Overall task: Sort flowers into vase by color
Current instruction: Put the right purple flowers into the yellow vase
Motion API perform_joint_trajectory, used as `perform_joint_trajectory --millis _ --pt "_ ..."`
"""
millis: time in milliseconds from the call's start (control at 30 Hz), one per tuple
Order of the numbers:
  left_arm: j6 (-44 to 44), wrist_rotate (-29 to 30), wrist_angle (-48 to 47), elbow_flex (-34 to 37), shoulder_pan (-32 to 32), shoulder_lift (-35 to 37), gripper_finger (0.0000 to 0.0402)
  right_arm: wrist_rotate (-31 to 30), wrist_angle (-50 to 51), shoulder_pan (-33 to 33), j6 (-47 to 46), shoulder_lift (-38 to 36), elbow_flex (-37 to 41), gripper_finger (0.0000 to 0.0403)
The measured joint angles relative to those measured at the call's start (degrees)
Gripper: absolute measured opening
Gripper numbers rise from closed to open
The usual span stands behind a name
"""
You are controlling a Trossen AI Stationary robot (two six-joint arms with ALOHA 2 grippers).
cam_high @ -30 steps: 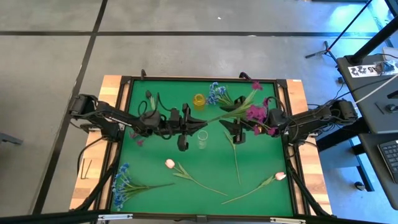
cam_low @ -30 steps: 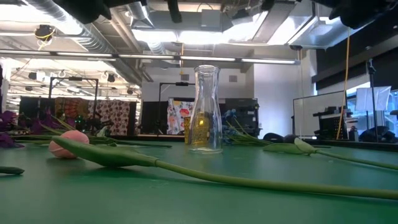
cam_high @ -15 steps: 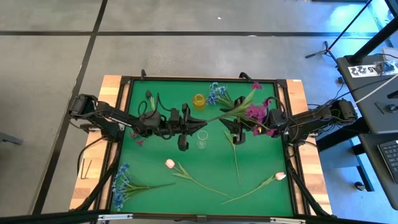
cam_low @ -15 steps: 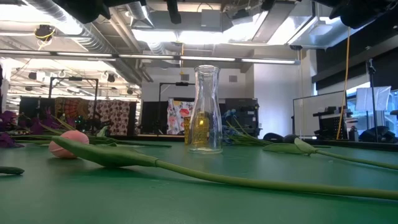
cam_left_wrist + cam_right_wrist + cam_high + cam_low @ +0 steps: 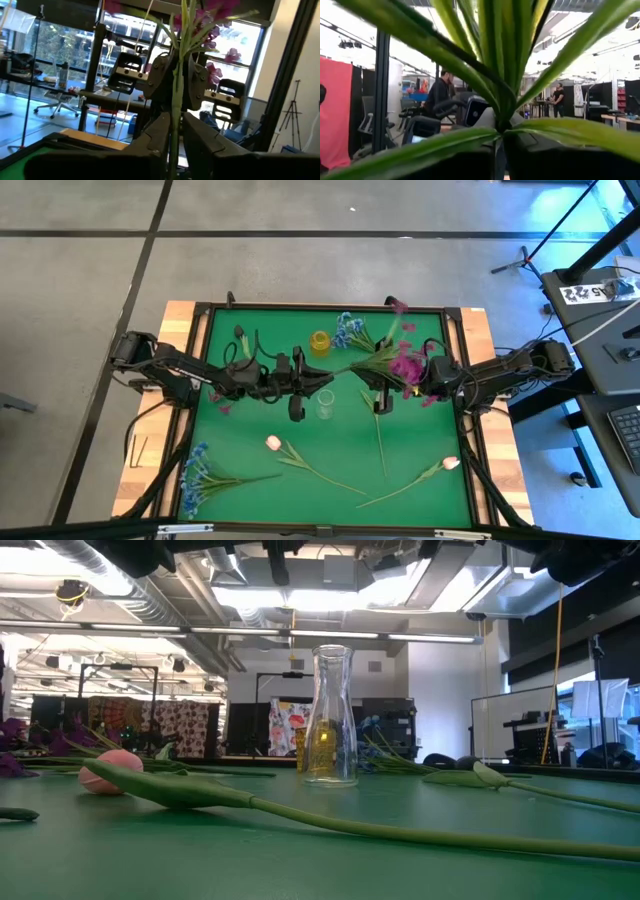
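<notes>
Right gripper [image 5: 375, 383] clamped on the magenta spray [image 5: 405, 362] at its leafy stem; left gripper [image 5: 175, 145] loosely pinches the stem end near the clear vase [image 5: 325, 403]. Risk: 2-arm handoff mistimed, spray drops onto table [image 5: 250, 420].

Both arms are black, built from slim tube-like links joined by bulkier rounded joint blocks. The left arm [image 5: 190, 370] and the right arm [image 5: 505, 370] each trail looping black cables along their links and down past the base. Each base is a chunky dark block. The left gripper [image 5: 297, 385] is a boxy black unit with flat dark fingers [image 5: 200, 145] of matte plastic, angular and tapering toward the tips
</notes>
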State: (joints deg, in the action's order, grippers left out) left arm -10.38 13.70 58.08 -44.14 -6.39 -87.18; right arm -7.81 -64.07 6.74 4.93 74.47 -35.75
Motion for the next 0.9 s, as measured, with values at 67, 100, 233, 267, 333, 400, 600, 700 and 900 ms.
perform_joint_trajectory --millis 67,100,233,267,333,400,600,700,900 --pt "0.0 0.1 -0.3 0.0 -0.1 0.0 0.0065 0.0 0.3 0.0 0.0 0.0 0.0 0.0031" --pt "0.5 0.1 -0.6 0.0 -0.2 0.0 0.0072 0.0 0.7 0.0 0.0 0.0 0.0 0.0035" --pt "3.6 0.3 -1.1 0.0 -1.0 0.4 0.0103 -0.7 1.6 0.0 0.1 0.0 0.0 0.003" --pt "4.1 0.3 -1.7 0.0 -1.1 0.8 0.011 -1.0 1.6 0.0 0.2 0.0 0.0 0.0024" --pt "4.5 1.1 -3.4 0.0 -1.4 2.0 0.0124 -1.7 1.7 0.0 1.3 0.0 0.0 0.0012" --pt "4.6 2.2 -6.7 0.0 -1.8 3.8 0.0138 -1.7 1.7 0.0 2.1 0.0 0.0 0.0009" --pt "4.5 4.5 -13.9 0.0 -3.4 8.2 0.0163 -6.0 1.8 0.0 3.5 -0.2 0.0 0.0025" --pt "5.0 7.1 -17.2 0.0 -4.6 9.3 0.0166 -8.3 2.0 -0.1 5.4 -0.3 0.0 0.0017" --pt "6.4 15.7 -22.9 0.0 -6.6 13.0 0.0166 -13.6 5.4 0.0 9.3 -0.5 0.0 0.001"
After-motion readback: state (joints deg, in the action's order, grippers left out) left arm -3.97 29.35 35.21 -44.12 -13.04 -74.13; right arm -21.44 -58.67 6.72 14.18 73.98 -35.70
